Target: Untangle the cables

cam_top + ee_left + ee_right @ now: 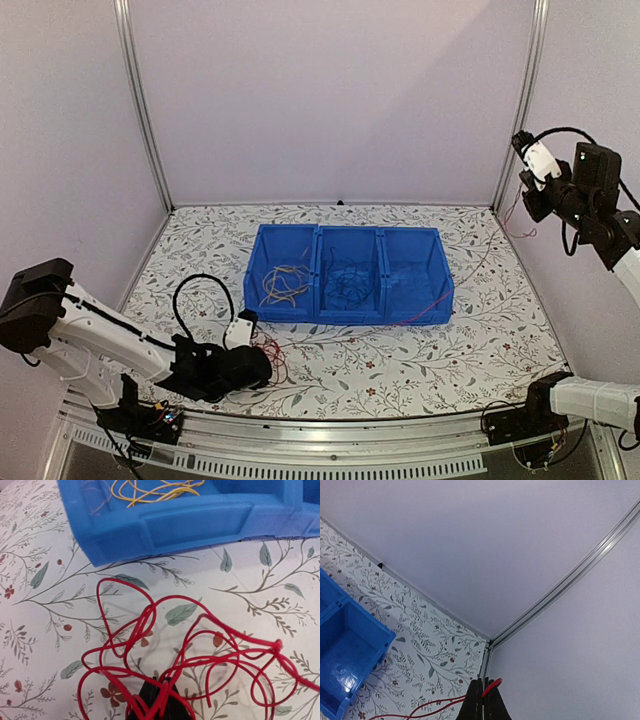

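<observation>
A loose tangle of red cables [200, 645] lies on the flowered table in front of the blue bin [165, 527]. My left gripper [161, 695] is low at the tangle's near edge, shut on a few of its strands; from above it sits at the front left [258, 362]. My right gripper [484, 692] is raised high near the back right corner [524, 145], shut on a red cable loop [492, 685]. That red cable [470, 272] runs down past the bin's right end. Yellow-tan cables [285, 285] fill the bin's left compartment, dark blue cables [350, 280] the middle one.
The three-compartment blue bin [415, 305] stands mid-table. Metal frame posts [140, 110] and purple walls close in the back and sides. A thick black arm cable [200, 285] loops up above my left wrist.
</observation>
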